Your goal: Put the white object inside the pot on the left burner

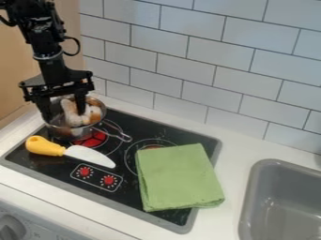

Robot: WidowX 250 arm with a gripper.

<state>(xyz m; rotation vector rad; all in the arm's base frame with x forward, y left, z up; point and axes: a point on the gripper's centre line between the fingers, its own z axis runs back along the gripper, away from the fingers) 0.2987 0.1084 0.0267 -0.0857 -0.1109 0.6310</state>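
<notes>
The black gripper (63,112) hangs over the metal pot (61,133) at the upper left, its two fingers spread wide apart. Inside the pot lies the white object (70,110), with brownish-orange patches beside it; the right finger is in front of part of it. The pot stands on the left burner (93,139), its handle pointing to the right.
A toy knife (89,154) with a yellow handle lies in front of the pot. On the stove's right side, a folded green cloth (179,178) partly covers the other burner. A grey sink (276,206) is at the right, and a tiled wall rises behind.
</notes>
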